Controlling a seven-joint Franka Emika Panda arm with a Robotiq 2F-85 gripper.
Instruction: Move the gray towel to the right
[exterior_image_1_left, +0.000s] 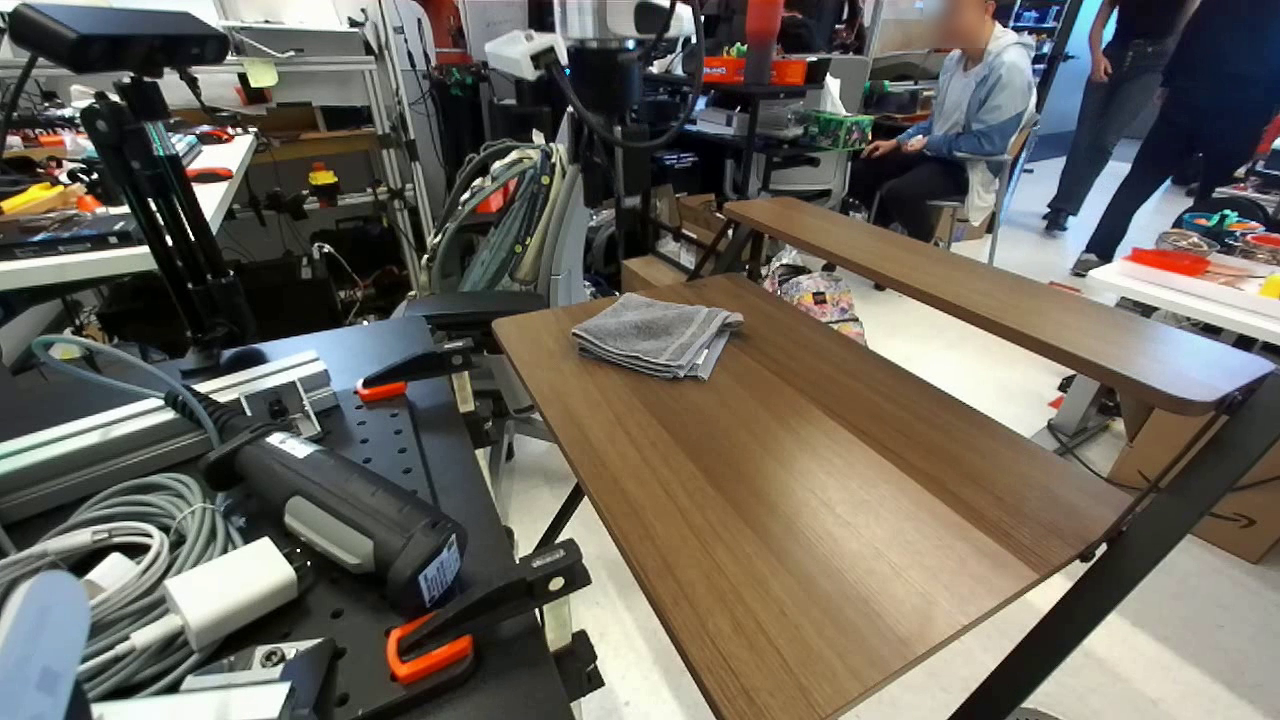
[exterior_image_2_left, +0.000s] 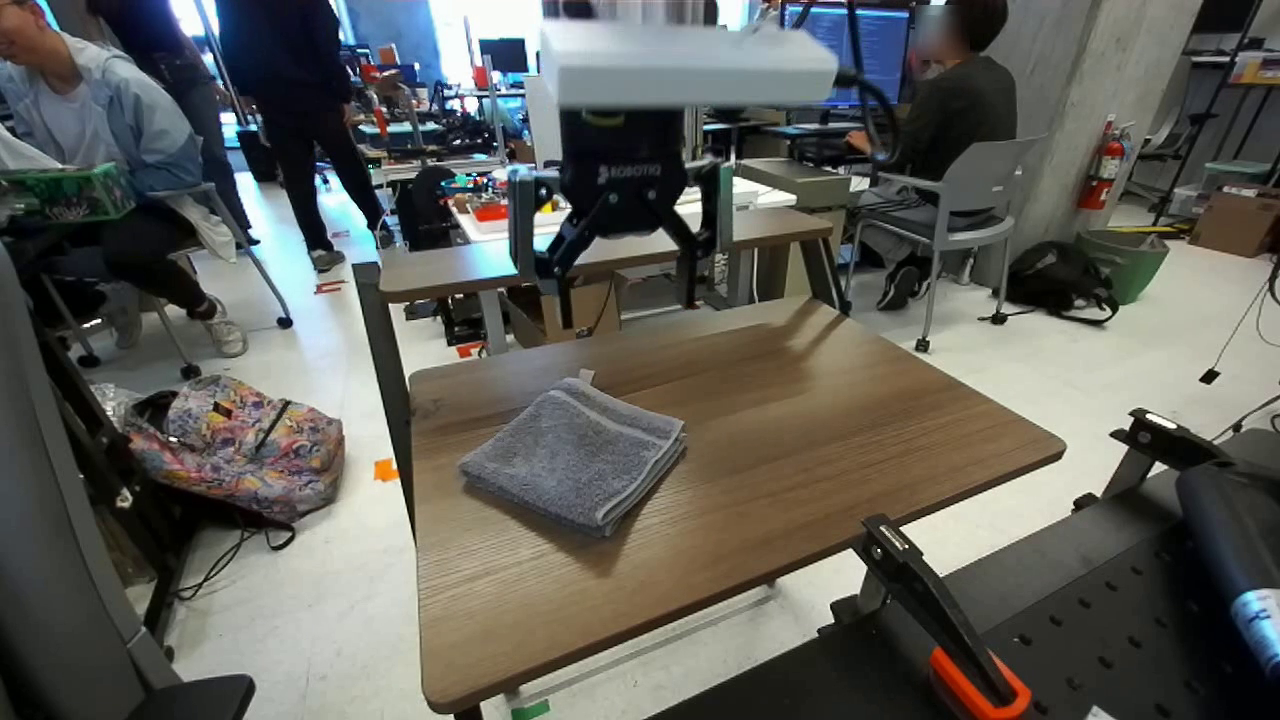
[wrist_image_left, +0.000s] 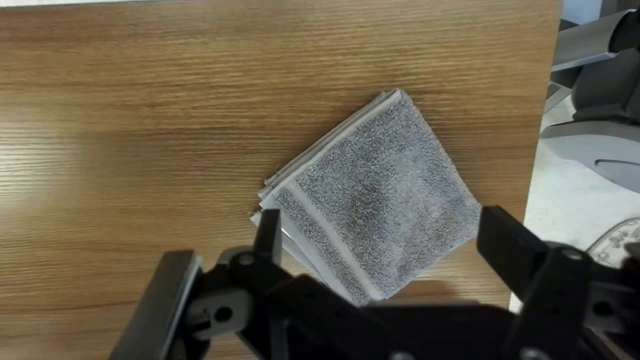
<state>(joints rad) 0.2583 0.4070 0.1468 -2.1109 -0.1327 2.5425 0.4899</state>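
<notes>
Since my gripper (exterior_image_2_left: 628, 298) hangs above the table (wrist_image_left: 125, 125) with its fingers (wrist_image_left: 507, 242) spread wide and nothing between them, I'd call this the lining-up bit, grab not made yet. The gray towel (exterior_image_2_left: 575, 455) lies folded and flat, not touching the fingers, near the right-hand edge of the table in the wrist view. It sits diamond-wise to the fingers, so I'd twist the gripper a little to square up with one side. Then straight down, slow, stopping once I barely meet the table. No mashing.

Closing is the fiddly part imo. A flat stack like that will probably slide, or give me only its top layer, so I'd go for a deep pinch over the middle and let it bunch. Lift, then carry; dragging could fan the layers out.

Whose right? Can't tell. Going by the wrist view there's only a narrow strip of table that side, so I'd keep it short or the towel may hang off. Both exterior views show more table to its right.
</notes>
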